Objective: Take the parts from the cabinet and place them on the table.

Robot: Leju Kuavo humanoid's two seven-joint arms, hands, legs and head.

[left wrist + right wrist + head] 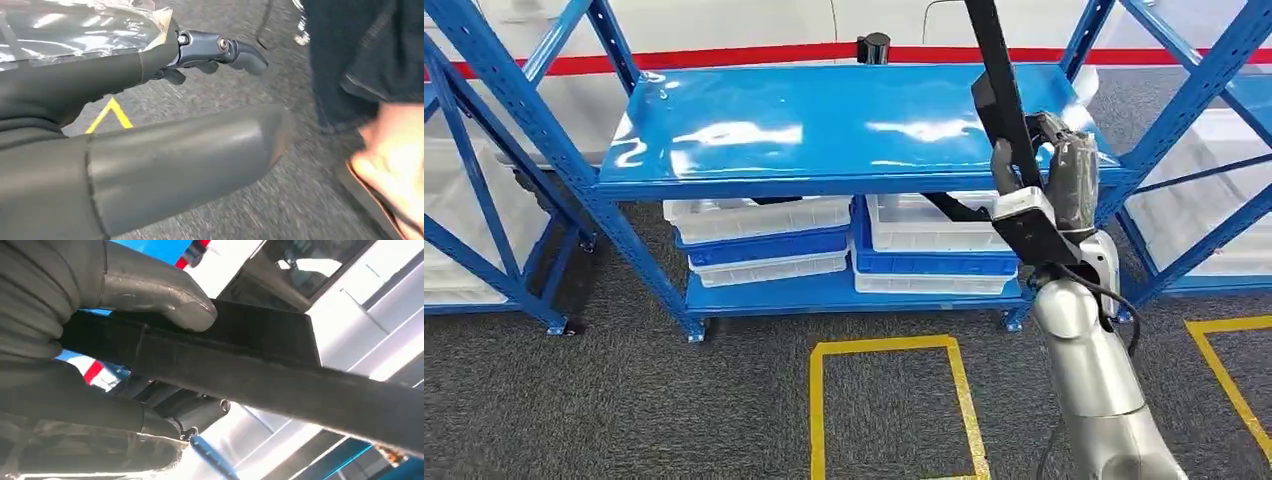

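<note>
Blue shelving (864,130), grey carpet. Right hand (1064,180): fingers (155,290) wrapped around long black part (1004,120), raised near the shelf's right end. Left hand (220,50): fingers loosely curled, holding nothing. Keep your grip firm; swing clear of uprights.

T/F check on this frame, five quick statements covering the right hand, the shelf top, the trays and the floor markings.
1. The right hand holds a long black part. True.
2. The top blue shelf is stacked with trays. False: its surface is bare blue; a small dark cylinder shows at its back edge.
3. White and blue trays sit stacked on the lower shelf. True.
4. The black part lies flat on the floor. False: it is lifted, rising steeply in front of the shelf, gripped in the right hand.
5. The floor tape in front of the rack is red. False: it is yellow, outlining a rectangle on grey carpet.
</note>
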